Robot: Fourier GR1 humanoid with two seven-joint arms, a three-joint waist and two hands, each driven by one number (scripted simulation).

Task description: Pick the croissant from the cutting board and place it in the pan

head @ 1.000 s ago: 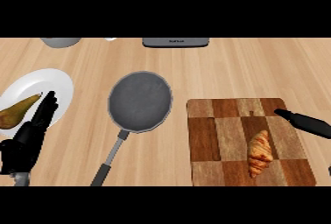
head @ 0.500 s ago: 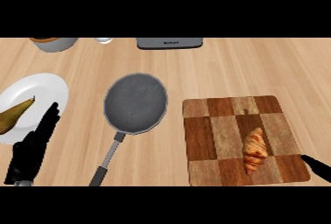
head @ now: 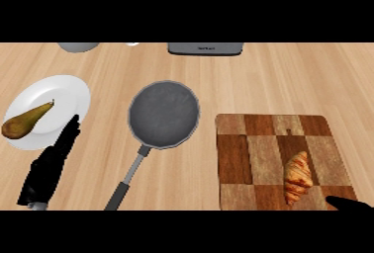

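A croissant (head: 298,177) lies untouched on a cutting board (head: 248,148) at the right, an empty pan (head: 163,113) just left of it. The right robot hand (head: 352,203) barely shows nearby; its fingers cannot be told. The left robot hand (head: 51,168) rests open beside a plate (head: 66,96).

We see a croissant (head: 298,177) lying lengthwise on the right part of a checkered board (head: 248,158), near its lower edge. Left of the board sits a grey pan (head: 163,113), handle running down-left. Further left, a white plate (head: 62,99) holds a pear (head: 24,122). Left hand (head: 51,168) rests fingers straight, tips just below the plate's edge. Right hand (head: 352,204) barely shows at the lower right corner, beside the board; fingers unclear.
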